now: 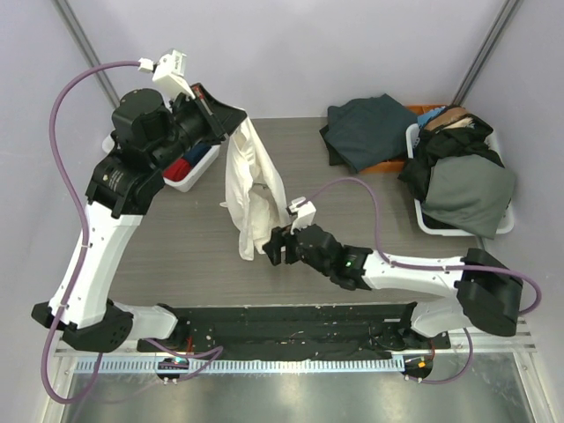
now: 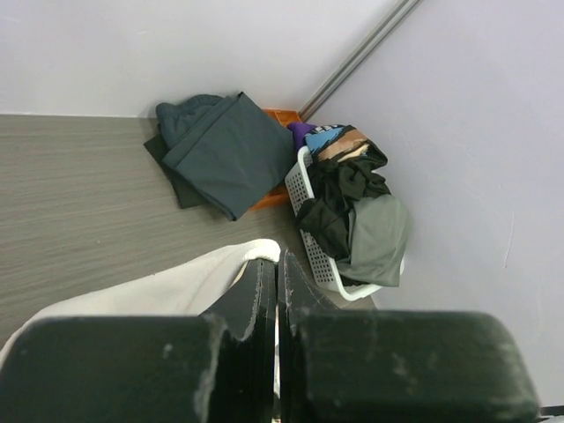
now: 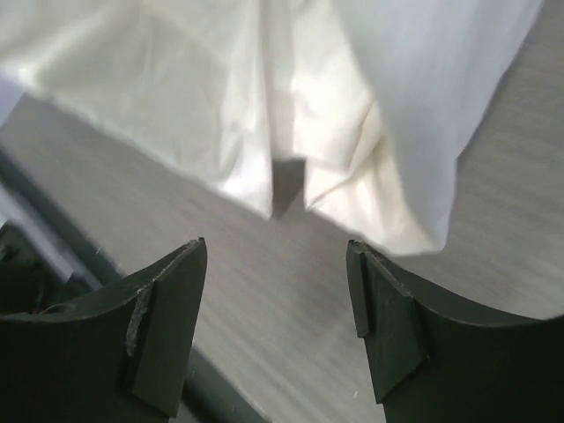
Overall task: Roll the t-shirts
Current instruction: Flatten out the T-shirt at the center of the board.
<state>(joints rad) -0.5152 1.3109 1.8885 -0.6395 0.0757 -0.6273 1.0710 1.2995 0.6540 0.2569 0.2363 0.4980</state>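
From the top camera I see the left arm raised high at the far left of the table (image 1: pixel 176 256). The left gripper (image 1: pixel 236 116) is pressed together on the upper edge of the cream-white t-shirt (image 1: pixel 249 185), and the shirt hangs down from it in long folds over the middle of the table. The right gripper (image 1: pixel 271 247) is low, just beside the lower end of the shirt, with its jaws apart and nothing between them. Behind the left arm stands a small white basket (image 1: pixel 189 181) with red cloth (image 1: pixel 179 167) and navy cloth (image 1: pixel 199 155) inside. At the far right there is a pile of dark green clothes (image 1: pixel 370 132) and next to it a lattice basket (image 1: pixel 423 216) full of dark garments.

In the left wrist camera the two fingers (image 2: pixel 256 291) meet with no gap, and the cream cloth comes out on their left side. The dark pile and the lattice basket lie beyond, in the corner.

In the right wrist camera the fingers (image 3: pixel 167 308) stand wide apart and hold nothing. The hem of the shirt hangs just ahead of them, close over the table; I cannot tell if it touches the surface.
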